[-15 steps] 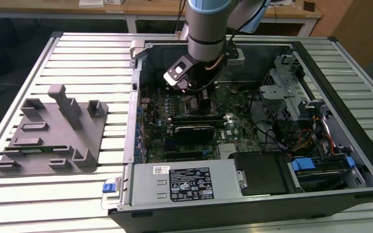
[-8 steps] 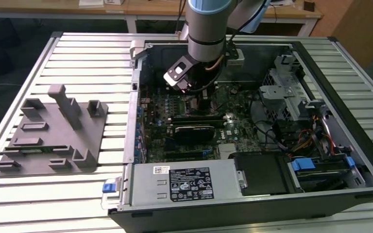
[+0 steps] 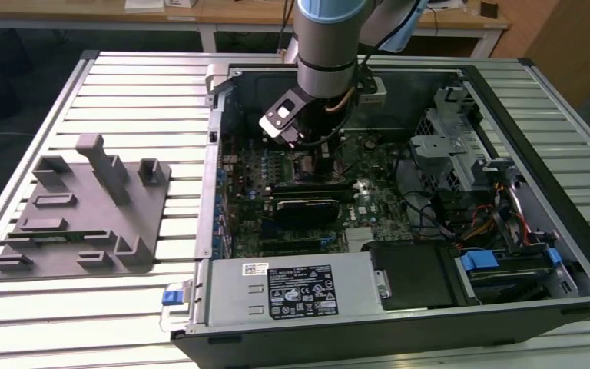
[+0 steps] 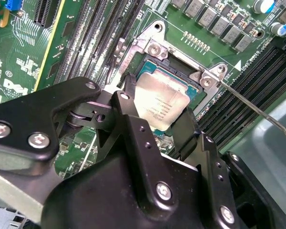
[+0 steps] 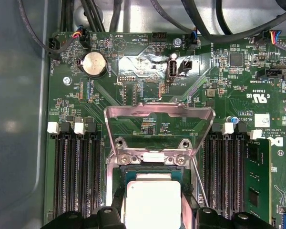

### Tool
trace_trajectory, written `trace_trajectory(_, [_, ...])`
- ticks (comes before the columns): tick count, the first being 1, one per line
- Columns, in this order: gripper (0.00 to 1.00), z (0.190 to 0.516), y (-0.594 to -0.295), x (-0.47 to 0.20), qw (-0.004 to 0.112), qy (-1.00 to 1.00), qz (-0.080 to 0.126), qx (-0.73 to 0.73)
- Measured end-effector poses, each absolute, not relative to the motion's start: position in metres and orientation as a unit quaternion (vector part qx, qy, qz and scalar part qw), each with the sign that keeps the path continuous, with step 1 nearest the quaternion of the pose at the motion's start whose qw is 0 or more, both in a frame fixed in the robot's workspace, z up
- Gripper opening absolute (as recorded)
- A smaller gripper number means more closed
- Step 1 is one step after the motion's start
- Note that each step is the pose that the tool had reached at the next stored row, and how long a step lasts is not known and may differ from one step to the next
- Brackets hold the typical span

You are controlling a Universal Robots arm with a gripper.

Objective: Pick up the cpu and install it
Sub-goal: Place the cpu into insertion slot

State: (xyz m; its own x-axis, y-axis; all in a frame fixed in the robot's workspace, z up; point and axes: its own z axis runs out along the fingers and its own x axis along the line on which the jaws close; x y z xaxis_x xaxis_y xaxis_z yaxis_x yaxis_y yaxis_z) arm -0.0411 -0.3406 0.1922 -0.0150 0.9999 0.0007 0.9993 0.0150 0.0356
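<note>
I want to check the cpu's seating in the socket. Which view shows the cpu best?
The second wrist view: the cpu sits mid-picture, top plate plainly visible. The first wrist view crops part of the cpu. In the exterior view the arm hides it.

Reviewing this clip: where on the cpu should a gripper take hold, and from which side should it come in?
By two opposite thin edges, coming straight down from above. The cpu is a thin flat square lying level in the socket, so its broad metal top offers nothing to pinch and a sideways approach looks blocked. The load plate stands hinged open, probably leaving the way from above free.
</note>
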Motion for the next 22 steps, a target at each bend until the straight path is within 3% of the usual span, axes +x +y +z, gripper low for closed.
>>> trace_trajectory(22, [0.54,0.1911,-0.3406,-0.0412,0.012,0.71,0.013,0.704])
